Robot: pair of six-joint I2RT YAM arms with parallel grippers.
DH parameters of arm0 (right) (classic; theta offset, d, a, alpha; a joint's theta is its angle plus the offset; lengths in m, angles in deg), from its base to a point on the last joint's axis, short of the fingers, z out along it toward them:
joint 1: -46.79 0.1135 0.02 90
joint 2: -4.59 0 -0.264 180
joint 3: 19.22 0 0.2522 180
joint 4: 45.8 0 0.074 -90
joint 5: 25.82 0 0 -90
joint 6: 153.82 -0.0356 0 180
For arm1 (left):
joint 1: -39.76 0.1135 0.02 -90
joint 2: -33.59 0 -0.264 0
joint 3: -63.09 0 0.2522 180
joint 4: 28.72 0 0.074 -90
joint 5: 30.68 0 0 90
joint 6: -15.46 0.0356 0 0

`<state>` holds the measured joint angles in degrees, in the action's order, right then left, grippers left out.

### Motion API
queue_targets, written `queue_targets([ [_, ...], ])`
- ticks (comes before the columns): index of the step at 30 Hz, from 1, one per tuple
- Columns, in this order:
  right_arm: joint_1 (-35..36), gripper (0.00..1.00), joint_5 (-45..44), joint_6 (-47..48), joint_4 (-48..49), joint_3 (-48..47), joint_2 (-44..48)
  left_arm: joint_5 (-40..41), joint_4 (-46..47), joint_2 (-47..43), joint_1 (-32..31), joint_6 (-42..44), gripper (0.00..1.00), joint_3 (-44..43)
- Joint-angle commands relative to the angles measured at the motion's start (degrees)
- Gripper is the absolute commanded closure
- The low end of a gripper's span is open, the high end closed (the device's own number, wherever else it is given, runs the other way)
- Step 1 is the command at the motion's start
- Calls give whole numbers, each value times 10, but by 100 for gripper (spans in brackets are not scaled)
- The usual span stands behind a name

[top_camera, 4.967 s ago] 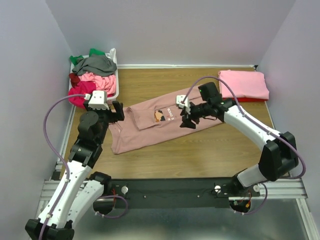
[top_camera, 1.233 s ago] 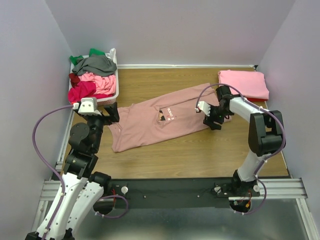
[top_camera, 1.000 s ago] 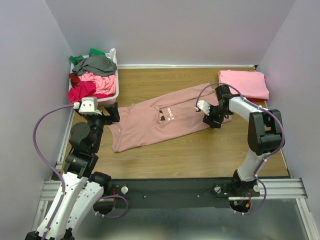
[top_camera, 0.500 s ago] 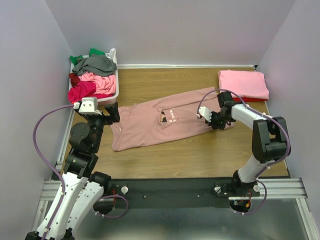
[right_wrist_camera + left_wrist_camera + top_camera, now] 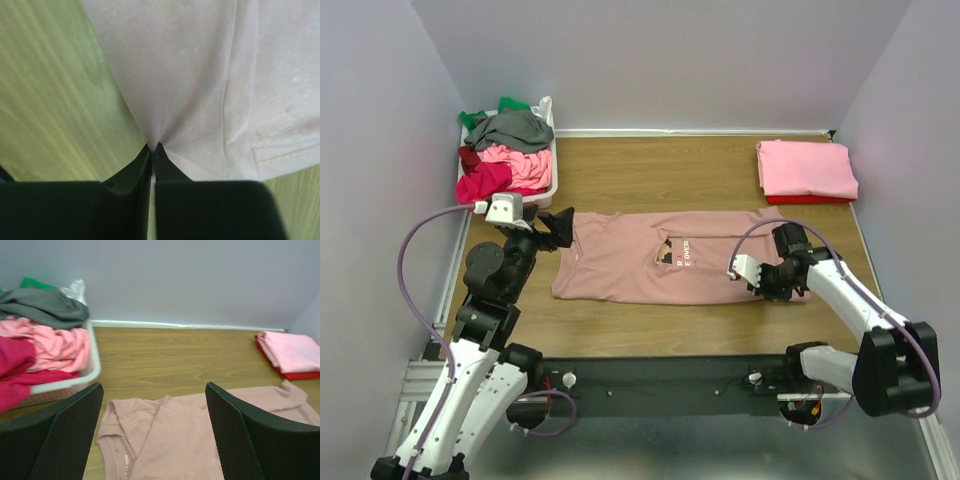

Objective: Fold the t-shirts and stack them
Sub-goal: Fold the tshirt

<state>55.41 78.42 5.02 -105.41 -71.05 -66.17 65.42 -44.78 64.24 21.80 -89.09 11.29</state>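
Looking down from above, the dusty-pink shirt (image 5: pixel 640 262) lies spread on the wooden table (image 5: pixel 650 170), print up, with its long axis running left to right between the two arms. The right gripper (image 5: pixel 761 284) sits at the shirt's near right corner, its fingers pressed together on a pinch of cloth. The left gripper (image 5: pixel 558 228) hangs at the opposite end, by the far left corner, fingers apart and holding nothing. Each arm thus has one end of the shirt close by, so any stretching or folding would likely work along that long axis. A white basket (image 5: pixel 554 165) of loose shirts (image 5: pixel 505 160) stands at the far left. A folded pink shirt (image 5: pixel 805 167) rests on a red one (image 5: pixel 810 200) at the far right, right by the spread shirt's far right corner. Plain pale walls close in the table on three sides. From the left wrist, the two black fingers (image 5: pixel 60 440) stand wide apart, with the shirt's crumpled left end lying ahead and below between them; whether they touch it I cannot tell. From the right wrist, the fingers (image 5: pixel 135 172) meet tip to tip on a puckered fold of the shirt, creases fanning out from the grip, bare wood to the left.
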Motion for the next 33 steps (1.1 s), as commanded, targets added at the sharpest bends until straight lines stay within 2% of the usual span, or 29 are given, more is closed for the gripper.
queue_targets([
  [1, -1, 77, -6, -32, -46, 14, 62, -132, 36, 15, 3, -104, 9, 28],
  [2, -1, 65, -7, -55, -46, 9, 81, -154, 51, 18, 3, -142, 10, 45],
  [3, -1, 45, -5, -68, -44, 1, 88, -176, 58, 21, 3, -167, 11, 54],
  [5, -1, 36, 22, -106, -43, -39, 97, -238, 68, 41, 1, -209, 20, 78],
  [6, -1, 25, 52, -121, -31, -71, 98, -257, 64, 56, -1, -247, 25, 89],
  [8, -1, 10, 92, -182, -9, -100, 87, -247, 24, 68, -17, -284, 29, 97],
  [11, -1, 8, 199, -230, 22, -152, 33, -189, -49, 70, -58, -362, 33, 120],
  [12, -1, 8, 254, -243, 29, -162, -7, -143, -66, 66, -75, -383, 33, 125],
  [13, -1, 8, 278, -257, 47, -170, -25, -117, -99, 64, -90, -437, 33, 133],
  [15, 0, 8, 317, -283, 59, -191, -57, -67, -133, 63, -129, -490, 32, 135],
  [16, 0, 8, 332, -292, 80, -196, -78, -30, -144, 74, -134, -507, 31, 136],
  [19, 1, 9, 336, -311, 103, -200, -95, 1, -104, 114, -132, -488, 31, 122],
  [21, 1, 10, 331, -316, 113, -192, -96, 21, -76, 197, -120, -443, 29, 77],
  [22, 0, 10, 324, -314, 117, -178, -88, 13, -66, 272, -86, -394, 30, 35],
  [24, 0, 10, 318, -316, 130, -157, -72, 7, -69, 350, -59, -369, 30, -17],
  [25, 0, 9, 314, -317, 144, -145, -65, 12, -112, 430, -37, -374, 31, -77],
  [29, 0, 9, 308, -314, 157, -109, -33, 7, -223, 589, -20, -420, 32, -220],
  [33, -1, 9, 316, -316, 157, -109, -22, 14, -254, 675, -12, -458, 30, -304],
])
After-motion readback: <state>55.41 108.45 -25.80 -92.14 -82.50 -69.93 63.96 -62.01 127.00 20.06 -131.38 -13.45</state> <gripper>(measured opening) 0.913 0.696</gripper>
